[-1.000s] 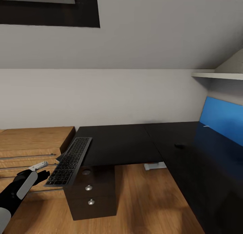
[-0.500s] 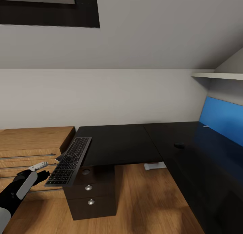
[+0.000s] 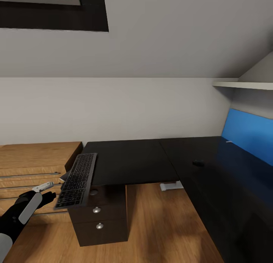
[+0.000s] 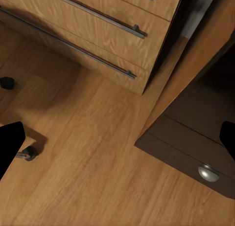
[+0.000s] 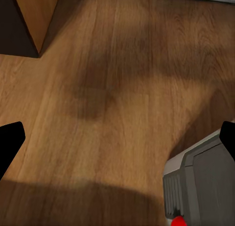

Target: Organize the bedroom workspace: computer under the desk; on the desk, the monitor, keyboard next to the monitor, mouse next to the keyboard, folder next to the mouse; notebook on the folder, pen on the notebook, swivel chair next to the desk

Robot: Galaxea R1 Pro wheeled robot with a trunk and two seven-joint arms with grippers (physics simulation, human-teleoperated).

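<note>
One black keyboard is lying across the left edge of the L-shaped desk, tilted, with its far end on the black top and its near end hanging out past the edge, above the black drawer pedestal. The left gripper is hovering just beside the keyboard's overhanging end, in front of the light wooden drawer cabinet; its fingers are showing wide apart at the borders of the left wrist view, with nothing between them. Three round silver knobs are showing on the pedestal front. One small dark object, too small to name, is sitting near the desk's inner corner, and a blue back panel is running along the right edge. In the right wrist view, the right gripper's fingers are also spread wide over the wooden floor, beside a grey case with one red dot.
</note>
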